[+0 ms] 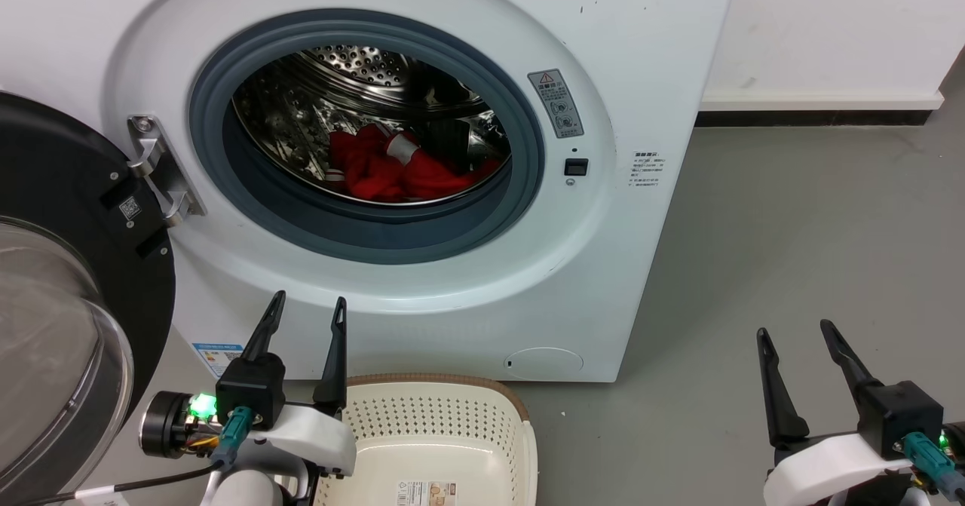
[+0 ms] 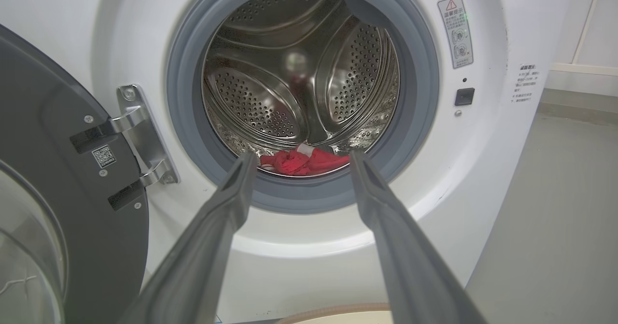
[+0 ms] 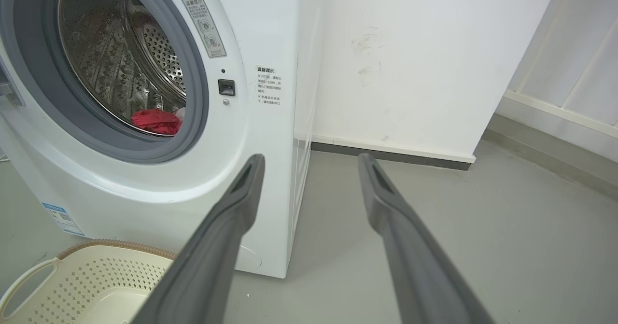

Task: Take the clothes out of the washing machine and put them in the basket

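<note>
Clothes (image 1: 392,170) are sitting inside the open washing machine (image 1: 422,317), with both grippers hanging spread in front.
The red heap is lying low in the drum (image 1: 362,61) at centre frame, and the basket (image 1: 430,415) is standing at bottom centre. The left gripper (image 1: 310,299) at lower left and the right gripper (image 1: 794,328) at lower right are holding their fingers apart, gripping nothing.

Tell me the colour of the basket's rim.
Brown rim on the cream basket; the head view shows it best.

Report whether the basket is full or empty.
Empty, as far as it shows: no fabric in the basket; the red clothes lie inside the washing machine.
</note>
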Controlling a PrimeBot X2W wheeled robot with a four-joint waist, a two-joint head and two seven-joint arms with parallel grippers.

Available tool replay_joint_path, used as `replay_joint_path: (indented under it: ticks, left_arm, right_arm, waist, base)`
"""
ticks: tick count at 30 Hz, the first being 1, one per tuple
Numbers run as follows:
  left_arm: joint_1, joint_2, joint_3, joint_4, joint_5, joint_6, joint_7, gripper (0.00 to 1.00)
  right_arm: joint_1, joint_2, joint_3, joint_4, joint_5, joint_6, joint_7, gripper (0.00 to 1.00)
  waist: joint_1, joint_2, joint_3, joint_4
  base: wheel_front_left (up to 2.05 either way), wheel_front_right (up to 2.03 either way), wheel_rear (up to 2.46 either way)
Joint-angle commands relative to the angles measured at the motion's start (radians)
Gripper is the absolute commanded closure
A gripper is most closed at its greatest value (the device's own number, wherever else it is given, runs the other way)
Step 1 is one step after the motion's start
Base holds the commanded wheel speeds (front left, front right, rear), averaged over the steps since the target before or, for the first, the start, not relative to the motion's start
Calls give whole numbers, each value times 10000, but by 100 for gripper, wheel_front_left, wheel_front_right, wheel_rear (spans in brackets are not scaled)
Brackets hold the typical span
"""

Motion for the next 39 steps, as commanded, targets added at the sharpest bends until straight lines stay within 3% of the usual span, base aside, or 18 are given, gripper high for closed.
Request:
replay_joint_path:
  ticks: [1, 23, 39]
  left_arm:
    - [-142, 36, -19, 18, -8, 19, -64, 0]
    - [-251, 30, 52, 334, -205, -10, -52, 0]
    - [-2833, 514, 381, 2036, -583, -216, -15, 0]
  right_arm:
    - [90, 16, 5, -29, 14, -7, -67, 0]
    - [-133, 16, 45, 84, 145, -7, -90, 0]
    - [-1110, 21, 555, -678, -108, -7, 171, 0]
  waist:
    - [0, 0, -1, 1]
    - [0, 0, 143, -64]
    - [0, 0, 2574, -645]
  base:
    - [0, 0, 0]
    - [0, 0, 0]
    - [0, 0, 0]
